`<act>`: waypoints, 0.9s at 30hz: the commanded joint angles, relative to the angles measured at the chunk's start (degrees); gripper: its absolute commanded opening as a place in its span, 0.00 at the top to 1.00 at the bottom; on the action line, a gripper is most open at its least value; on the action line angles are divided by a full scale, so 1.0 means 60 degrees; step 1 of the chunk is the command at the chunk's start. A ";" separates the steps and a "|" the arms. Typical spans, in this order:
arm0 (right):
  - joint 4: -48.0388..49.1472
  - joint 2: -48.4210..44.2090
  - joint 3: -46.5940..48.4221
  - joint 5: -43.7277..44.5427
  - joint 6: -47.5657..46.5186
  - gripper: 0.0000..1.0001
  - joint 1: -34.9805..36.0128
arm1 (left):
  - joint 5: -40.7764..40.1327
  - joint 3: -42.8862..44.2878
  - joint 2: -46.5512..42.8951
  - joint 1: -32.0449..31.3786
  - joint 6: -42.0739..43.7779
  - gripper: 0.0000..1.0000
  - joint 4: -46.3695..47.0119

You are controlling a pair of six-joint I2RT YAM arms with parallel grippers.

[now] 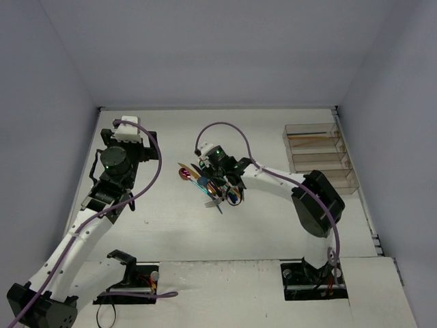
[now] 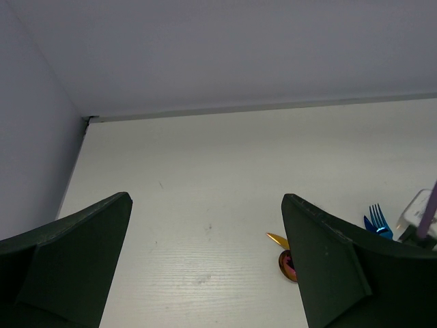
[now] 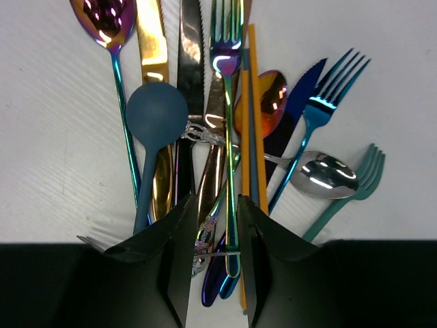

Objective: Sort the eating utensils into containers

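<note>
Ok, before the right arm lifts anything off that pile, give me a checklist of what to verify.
1. One utensil between the right gripper jaws: not ok, several handles sit in the gap, the rainbow fork among them.
2. Grip closed firm: not ok, still closing.
3. Fork free of its neighbours: not ok, it overlaps others in the pile.
4. Left gripper out of the way: ok, open, empty, off to the left.
5. Trays have room: ok, most look empty.
</note>
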 commanded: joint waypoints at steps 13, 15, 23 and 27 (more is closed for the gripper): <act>0.0247 0.0415 0.0497 0.1670 -0.0019 0.83 0.0357 | 0.0168 0.0050 -0.0078 -0.0090 -0.0069 0.10 0.0740; 0.0247 0.0446 0.0503 0.1873 -0.0039 0.83 0.0357 | 0.0158 0.0050 -0.0078 -0.0105 -0.0071 0.10 0.0741; 0.0286 0.1087 0.0733 0.2240 0.0036 0.87 0.0357 | 0.0157 0.0050 -0.0083 -0.0120 -0.0065 0.10 0.0741; 0.0293 0.1324 0.0835 0.2094 0.0008 0.87 0.0342 | 0.0158 0.0050 -0.0094 -0.0134 -0.0053 0.10 0.0741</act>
